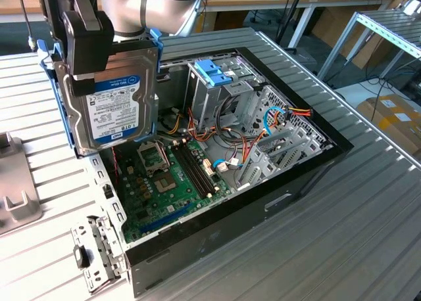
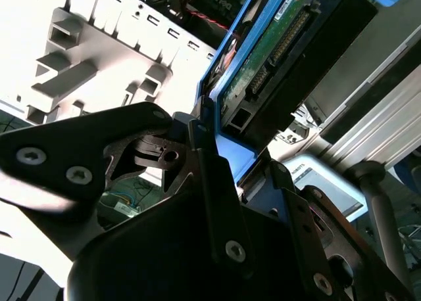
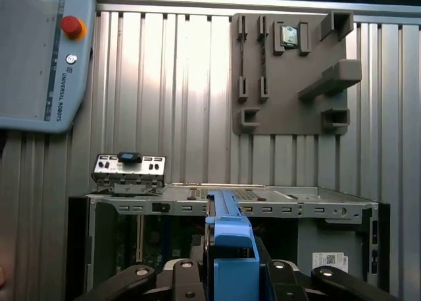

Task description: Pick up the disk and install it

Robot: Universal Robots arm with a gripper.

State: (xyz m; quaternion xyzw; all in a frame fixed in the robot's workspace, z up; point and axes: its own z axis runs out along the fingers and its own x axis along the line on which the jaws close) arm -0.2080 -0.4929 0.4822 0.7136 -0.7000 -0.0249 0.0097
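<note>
The pick-up half of the job looked done, and the install half was in hand. The gripper [image 1: 87, 48] was clamped on the disk [image 1: 115, 107] and held it clear of the table [image 1: 368, 235]. The disk stood upright with its label towards the exterior camera. In the first wrist view the black fingers [image 3: 181, 275] sat on either side of the disk's blue rail [image 3: 230, 238], pressed against it with no gap showing.

The disk hung above the exterior view's left end of the open case [image 1: 329, 158], over the corner of the motherboard [image 1: 171, 176], and touched nothing else. The drive cage [image 1: 217, 97] with its blue bracket [image 1: 212, 71] stood inside the case towards the exterior view's right of the disk, apart from it. The second wrist view showed the disk's green board side and connector [image 2: 279, 48], with the rail [image 2: 220, 84] running along its edge.

By my reading, seating the disk would call for turning it from upright to match the cage's bay (which bay was free could not be told from these views). Its rails would then have to line up squarely with the bay guides before any push. The loose cables [image 1: 230, 153] beside the cage looked like something to keep out of the way. The grip sat at one end of the disk, so a tilt under load seemed possible.
</note>
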